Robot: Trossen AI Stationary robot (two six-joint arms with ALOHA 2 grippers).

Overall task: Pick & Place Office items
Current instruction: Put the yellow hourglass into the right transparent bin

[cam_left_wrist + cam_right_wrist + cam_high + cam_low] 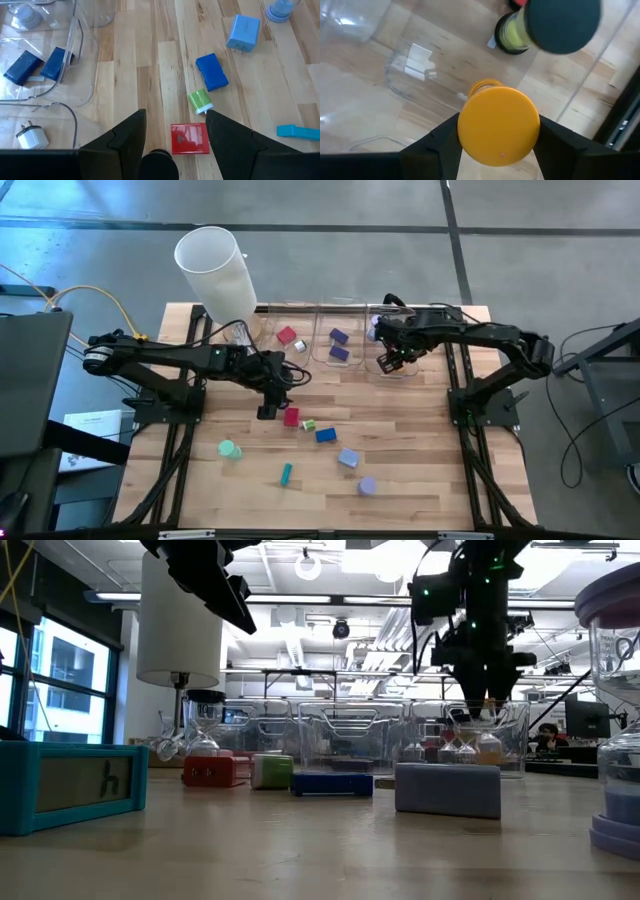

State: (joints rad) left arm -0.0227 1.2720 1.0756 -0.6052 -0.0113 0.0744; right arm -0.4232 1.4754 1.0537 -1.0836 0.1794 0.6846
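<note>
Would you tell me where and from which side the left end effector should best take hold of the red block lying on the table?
Grip the red block across its two flat side faces, coming straight down from above. It lies flat on the wooden table, and the left end effector hovers over it with open fingers that straddle it. The green block sits close by its right side, so keep the fingers off that side.

Tall white cylinder (214,270) tilts over table's far left corner. Three clear plastic bins (338,340) in row along far edge of wooden table (420,450). Grey floor around, cables at left.
</note>
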